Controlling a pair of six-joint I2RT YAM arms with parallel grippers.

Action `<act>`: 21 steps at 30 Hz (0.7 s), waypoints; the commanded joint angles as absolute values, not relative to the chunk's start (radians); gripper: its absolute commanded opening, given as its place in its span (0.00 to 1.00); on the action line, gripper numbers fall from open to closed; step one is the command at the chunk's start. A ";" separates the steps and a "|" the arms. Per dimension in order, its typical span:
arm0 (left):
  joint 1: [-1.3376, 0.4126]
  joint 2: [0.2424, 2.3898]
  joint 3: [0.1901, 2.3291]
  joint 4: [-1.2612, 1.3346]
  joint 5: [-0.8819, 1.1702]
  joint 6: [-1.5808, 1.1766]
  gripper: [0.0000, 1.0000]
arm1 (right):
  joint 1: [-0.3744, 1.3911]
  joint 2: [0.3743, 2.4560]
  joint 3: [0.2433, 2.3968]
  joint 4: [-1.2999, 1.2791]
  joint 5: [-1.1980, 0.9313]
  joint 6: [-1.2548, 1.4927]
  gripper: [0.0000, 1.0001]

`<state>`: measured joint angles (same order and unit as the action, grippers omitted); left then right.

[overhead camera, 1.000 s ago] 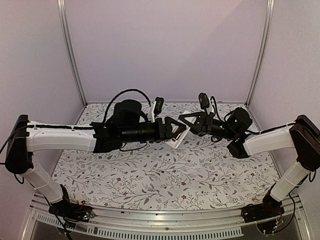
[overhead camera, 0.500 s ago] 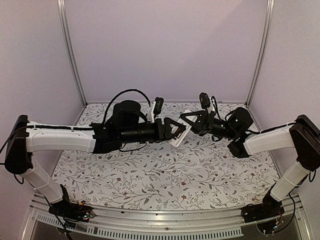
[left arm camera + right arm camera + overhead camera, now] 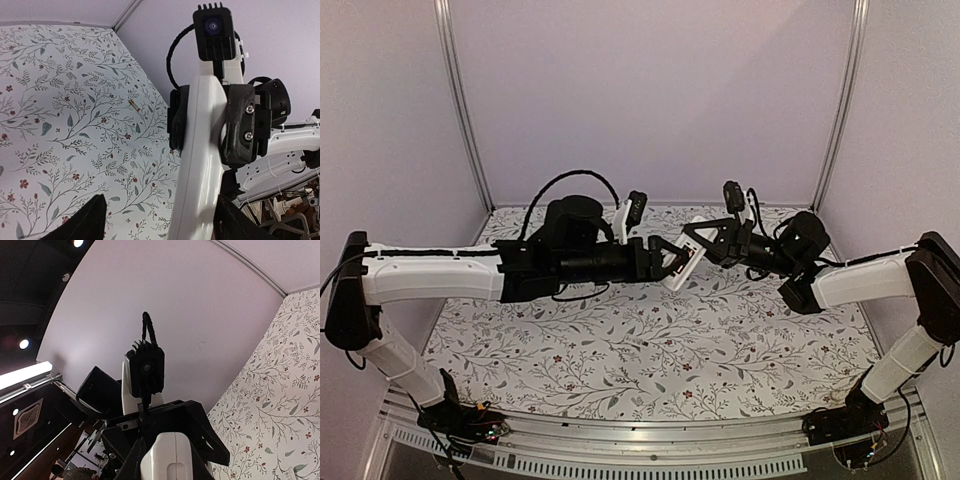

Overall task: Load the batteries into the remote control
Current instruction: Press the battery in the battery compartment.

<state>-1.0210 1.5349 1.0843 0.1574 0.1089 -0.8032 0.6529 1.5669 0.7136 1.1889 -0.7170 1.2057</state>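
Note:
The white remote control [image 3: 682, 264] hangs in mid-air between the two arms, high over the flowered cloth. My right gripper [image 3: 698, 243] is shut on it; in the right wrist view the remote's rounded end [image 3: 167, 460] sits between its fingers. In the left wrist view the remote [image 3: 200, 165] runs up the frame, with the right gripper's black fingers [image 3: 245, 130] clamping its upper part. My left gripper [image 3: 160, 215] stands open round the lower end, with a wide gap on its left side. One slim gold battery [image 3: 133, 104] lies on the cloth.
The flowered cloth [image 3: 620, 350] covers the table under both arms. Pale walls and metal corner posts [image 3: 460, 100] close the back and sides. A small white piece [image 3: 292, 471] lies on the cloth at the lower right of the right wrist view.
Both grippers and the remote have barely moved. The left jaws stand a little wider than before. The right grip is unchanged.

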 commanded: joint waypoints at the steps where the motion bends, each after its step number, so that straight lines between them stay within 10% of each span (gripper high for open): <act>1: -1.019 1.508 1.119 -0.063 0.006 -0.678 0.74 | 0.646 1.505 0.740 1.186 -0.719 1.152 0.00; 7: -1.017 1.467 1.138 -0.049 0.040 -0.614 0.90 | 0.652 1.526 0.720 1.185 -0.737 1.115 0.00; 21: -1.016 1.527 1.182 -0.018 0.153 -0.620 0.82 | 0.693 1.558 0.742 1.136 -0.744 1.058 0.00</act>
